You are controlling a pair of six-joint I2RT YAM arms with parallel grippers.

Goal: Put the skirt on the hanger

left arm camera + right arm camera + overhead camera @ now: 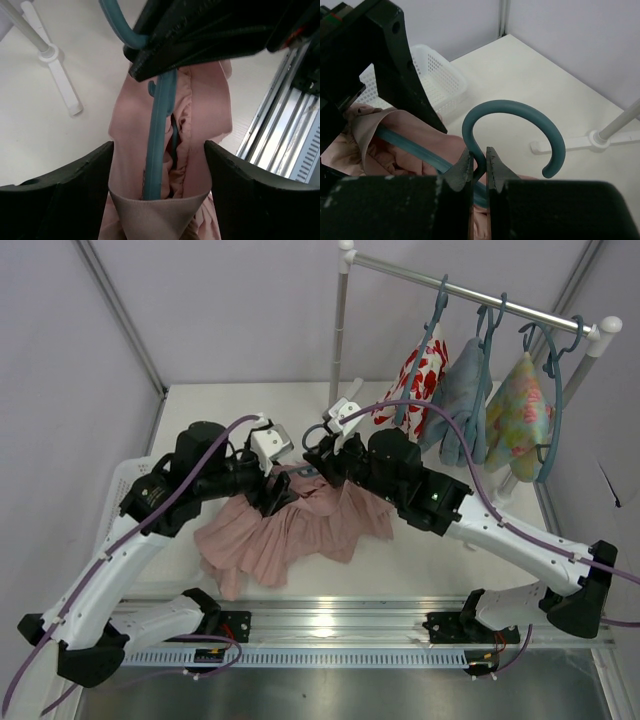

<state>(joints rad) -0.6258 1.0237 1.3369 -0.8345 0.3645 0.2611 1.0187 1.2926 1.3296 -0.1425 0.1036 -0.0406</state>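
The dusty-pink skirt [290, 530] hangs in the air between the two arms. My right gripper [479, 160] is shut on the neck of the teal hanger [520, 112], just under its curved hook; it sits at the skirt's far edge [320, 465]. One hanger arm [159, 130] runs down into the skirt's waist opening [160, 212]. My left gripper [158, 150] is open, its jaws wide apart either side of the skirt's waist [130, 125], at the skirt's top left [278, 492]. The rest of the hanger is hidden under fabric.
A white clothes rack [470, 295] stands at the back right with a red-and-white floral garment [420, 375], a pale blue one [462, 400] and a yellow-green one [520, 410] on like hangers. Its foot [600, 137] rests on the table. A white basket [432, 75] is at the left.
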